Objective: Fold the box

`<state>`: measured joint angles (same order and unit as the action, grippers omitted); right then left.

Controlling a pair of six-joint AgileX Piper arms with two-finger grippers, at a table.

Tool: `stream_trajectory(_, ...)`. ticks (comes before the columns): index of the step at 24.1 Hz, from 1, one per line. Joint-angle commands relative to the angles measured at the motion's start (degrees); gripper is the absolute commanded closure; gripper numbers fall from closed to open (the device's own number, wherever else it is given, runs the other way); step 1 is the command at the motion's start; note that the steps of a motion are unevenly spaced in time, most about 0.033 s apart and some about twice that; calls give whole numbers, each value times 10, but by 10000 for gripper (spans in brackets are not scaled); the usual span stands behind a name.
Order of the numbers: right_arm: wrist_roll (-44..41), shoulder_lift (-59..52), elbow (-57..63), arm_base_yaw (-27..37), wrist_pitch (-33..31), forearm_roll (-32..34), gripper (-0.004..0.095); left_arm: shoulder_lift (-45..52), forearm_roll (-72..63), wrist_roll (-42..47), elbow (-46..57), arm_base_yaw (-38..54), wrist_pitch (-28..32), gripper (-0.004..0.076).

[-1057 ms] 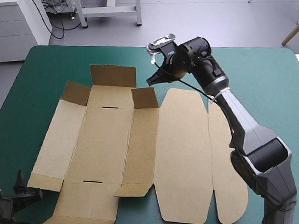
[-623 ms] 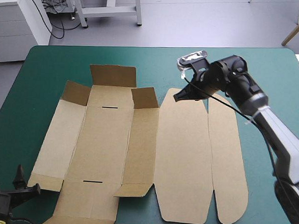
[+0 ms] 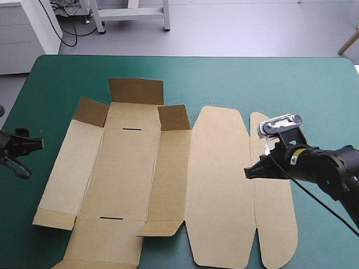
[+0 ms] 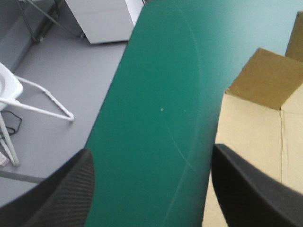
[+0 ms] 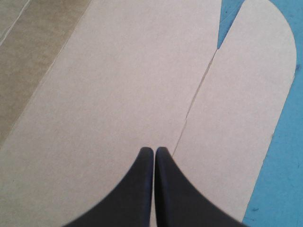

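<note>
The box (image 3: 166, 181) lies flat mid-table (image 3: 228, 83), only small far-left flaps raised, two long rounded panels spread right; folding has hardly started, I judge. My right fingers (image 5: 152, 153), closed and empty, hover by the crease between those panels; my left fingers (image 3: 32, 142) stand open over the table's left edge. Next, an edge must be lifted.

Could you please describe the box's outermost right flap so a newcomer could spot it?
On the teal-green table lies the unfolded brown box. The flap is the strip at its right end. It is narrower than the neighbouring panel, with a rounded near end.
</note>
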<state>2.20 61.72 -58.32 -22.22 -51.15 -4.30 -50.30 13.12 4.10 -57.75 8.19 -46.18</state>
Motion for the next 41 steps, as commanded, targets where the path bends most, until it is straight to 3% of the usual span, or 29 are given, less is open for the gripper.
stream_trajectory(1, 3, -46, 15, 5, 35, -8, 912, -52, -39, -16, -36, -1, 6, 225)
stream_trajectory(5, 3, -108, 80, 5, 68, -7, 912, -120, -126, -20, -36, 67, -4, 225)
stream_trajectory(9, -4, -149, 132, 5, 56, -8, 912, -197, -418, -226, -36, 246, -70, 225)
stream_trajectory(12, -8, -181, 152, 5, 58, -13, 912, -268, -491, -295, -36, 315, -145, 225)
stream_trajectory(17, -8, -223, 155, 5, 57, -13, 912, -335, -497, -346, -28, 317, -231, 225)
stream_trajectory(26, -8, -275, 155, 5, 54, -13, 912, -335, -434, -373, 11, 281, -214, 225)
stream_trajectory(41, 11, -288, 155, 5, 43, -4, 912, -392, -439, -426, 24, 139, -260, 232)
